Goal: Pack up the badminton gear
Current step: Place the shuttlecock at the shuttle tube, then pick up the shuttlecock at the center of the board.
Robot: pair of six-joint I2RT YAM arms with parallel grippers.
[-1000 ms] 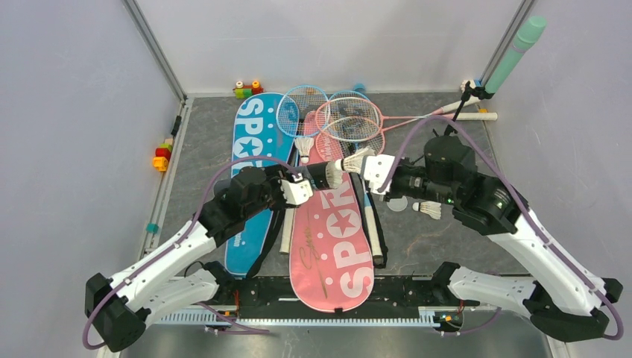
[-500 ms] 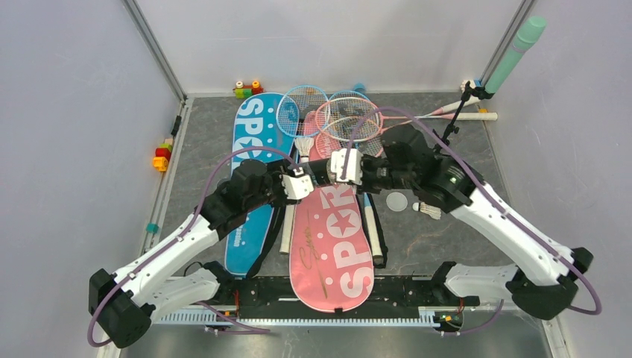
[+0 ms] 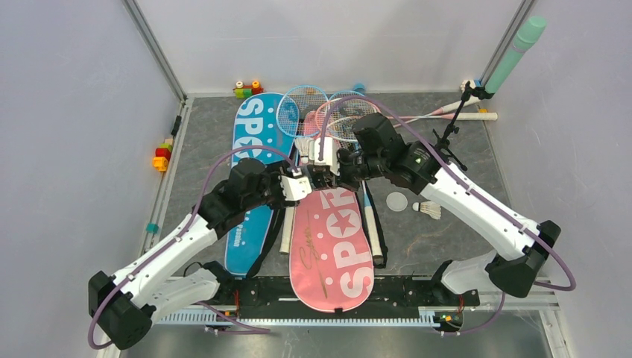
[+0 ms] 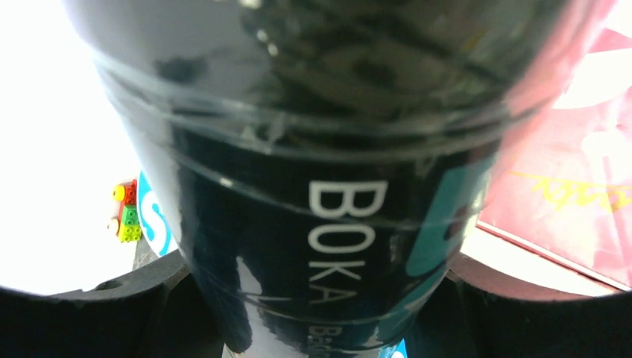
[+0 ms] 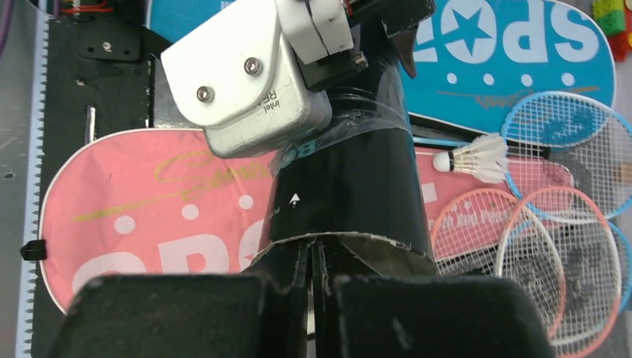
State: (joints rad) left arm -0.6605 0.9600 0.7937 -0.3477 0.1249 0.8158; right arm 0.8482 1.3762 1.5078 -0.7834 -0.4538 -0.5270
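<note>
My left gripper (image 3: 311, 183) is shut on the dark tube (image 3: 322, 177), held tilted above the pink bag (image 3: 332, 246). In the left wrist view the tube (image 4: 320, 224), marked BOKA, fills the gap between the fingers of the left gripper (image 4: 317, 298). My right gripper (image 3: 332, 165) is shut, and in its wrist view the tips of the right gripper (image 5: 317, 261) reach into the mouth of the tube (image 5: 350, 186). The shuttlecock it carried is hidden inside. Loose shuttlecocks lie at the bags' top (image 3: 304, 145) and on the right (image 3: 430, 210).
The blue bag (image 3: 250, 142) lies left of the pink one. Blue (image 3: 302, 112) and pink rackets (image 3: 346, 119) overlap at the back. A round lid (image 3: 397, 201) lies to the right of the bags. A black tripod (image 3: 454, 127) and toy blocks (image 3: 162, 156) stand at the edges.
My right gripper carried a shuttlecock leftward to the tube's open end and pushed in. The shuttlecock has gone out of sight. The left arm barely moved.
</note>
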